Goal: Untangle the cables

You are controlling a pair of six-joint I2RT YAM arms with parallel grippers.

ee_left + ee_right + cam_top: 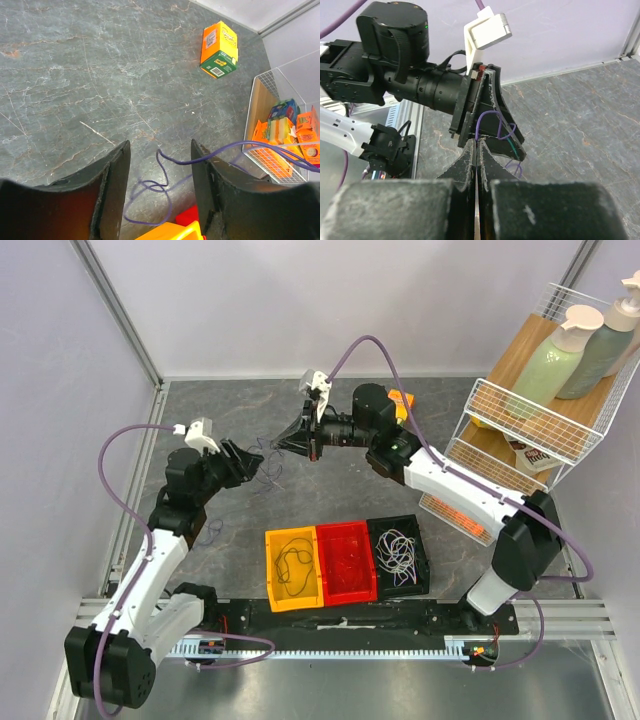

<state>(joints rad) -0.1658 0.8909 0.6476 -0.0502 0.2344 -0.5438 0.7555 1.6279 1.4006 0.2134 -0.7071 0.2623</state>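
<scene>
Left gripper (pixel 160 150) jaws wide, purple cable (pixel 165 187) hanging in the gap. Right gripper (pixel 477 150) pinched shut on it. Table (pixel 220 400) bare far-left; rack (pixel 530 410) crowds the right edge. Near edge, 3 bins with 1 cable each: yellow bin (pixel 270 580) black cable (pixel 293 565), red bin (pixel 345 527) red cable (pixel 348 565), black bin (pixel 424 560) white cable (pixel 397 550).

top view looks steeply down on the whole table (pixel 200 410); left wrist faces down close, right wrist level; both share the purple cable (pixel 177 163).
</scene>
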